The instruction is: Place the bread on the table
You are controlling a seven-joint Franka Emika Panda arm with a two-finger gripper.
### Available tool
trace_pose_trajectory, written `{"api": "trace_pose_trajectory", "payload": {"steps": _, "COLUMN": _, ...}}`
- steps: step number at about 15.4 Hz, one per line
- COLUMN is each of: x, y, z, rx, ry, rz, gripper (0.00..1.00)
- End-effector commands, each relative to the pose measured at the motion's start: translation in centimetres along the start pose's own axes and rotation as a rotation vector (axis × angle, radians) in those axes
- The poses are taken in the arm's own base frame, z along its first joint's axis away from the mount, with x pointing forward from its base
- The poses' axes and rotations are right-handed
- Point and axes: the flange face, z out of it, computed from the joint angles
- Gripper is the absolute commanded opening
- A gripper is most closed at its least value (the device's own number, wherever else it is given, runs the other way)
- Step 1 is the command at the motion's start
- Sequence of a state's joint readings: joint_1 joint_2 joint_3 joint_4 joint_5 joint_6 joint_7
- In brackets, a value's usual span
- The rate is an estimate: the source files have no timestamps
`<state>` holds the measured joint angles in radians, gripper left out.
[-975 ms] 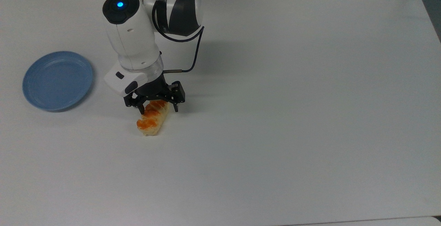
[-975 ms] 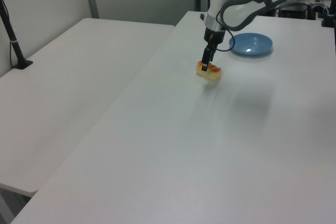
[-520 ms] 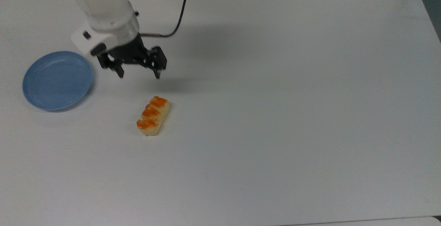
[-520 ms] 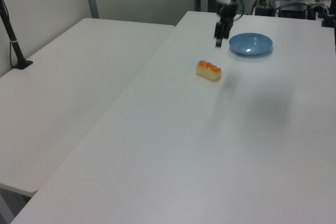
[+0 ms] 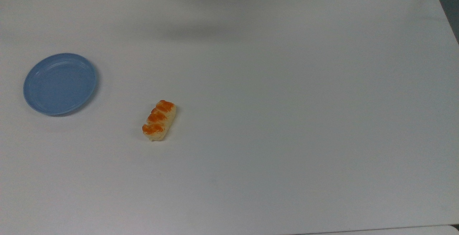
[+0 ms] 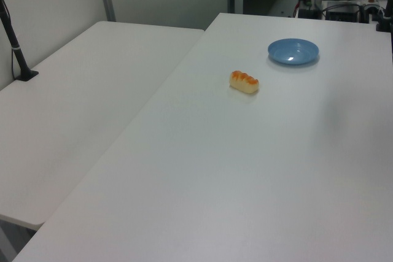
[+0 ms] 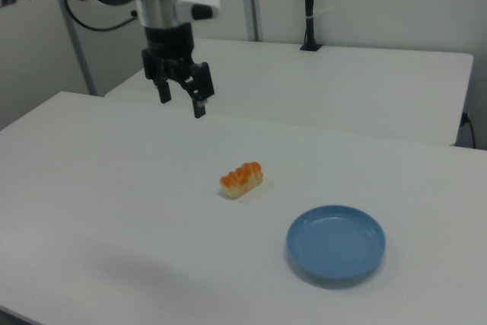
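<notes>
Below the gripper (image 7: 181, 105), toward the right view's right, the bread (image 7: 242, 179) is laid flat on the table (image 7: 114, 211), its long axis running diagonally in the top view, glazed bumps upward. The arm is held well above the tabletop, fingers pointed down and spread wide, nothing gripped. A blue plate (image 7: 335, 244) is seen farther off.

One bread (image 5: 159, 120), one plate (image 5: 60, 83)
</notes>
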<state>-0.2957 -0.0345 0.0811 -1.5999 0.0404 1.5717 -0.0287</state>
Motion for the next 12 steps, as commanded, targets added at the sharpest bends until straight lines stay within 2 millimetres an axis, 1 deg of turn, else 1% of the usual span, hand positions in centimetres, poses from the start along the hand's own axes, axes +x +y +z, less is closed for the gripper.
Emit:
{"api": "trace_pose_trajectory", "payload": {"steps": 1, "x": -2.8, "y": -2.5, "z": -1.0, "rx": 0.016, "ry": -0.031, "rz": 0.003, "gripper": 1.0}}
{"api": "trace_pose_trajectory", "payload": {"steps": 3, "x": -2.9, "y": -4.8, "z": -0.8, "rx": 0.021, "ry": -0.035, "rz": 0.02, "gripper": 1.0}}
{"api": "trace_pose_trajectory", "payload": {"steps": 5, "x": -2.5, "y": -6.3, "z": -0.4, "rx": 0.024, "ry": -0.023, "rz": -0.01, "gripper": 1.0}}
{"api": "trace_pose_trajectory", "payload": {"steps": 7, "x": -1.7, "y": -6.5, "z": -0.7, "rx": 0.027, "ry": 0.046, "rz": -0.049, "gripper": 1.0}}
{"api": "trace_pose_trajectory", "payload": {"steps": 8, "x": -1.4, "y": -6.7, "z": -0.7, "rx": 0.023, "ry": 0.067, "rz": -0.115, "gripper": 1.0}}
{"api": "trace_pose_trajectory", "payload": {"steps": 10, "x": -0.6, "y": -6.3, "z": -0.2, "rx": 0.017, "ry": 0.077, "rz": -0.233, "gripper": 1.0}}
{"api": "trace_pose_trajectory", "payload": {"steps": 12, "x": -0.4, "y": -6.2, "z": -0.1, "rx": 0.018, "ry": 0.079, "rz": -0.264, "gripper": 1.0}}
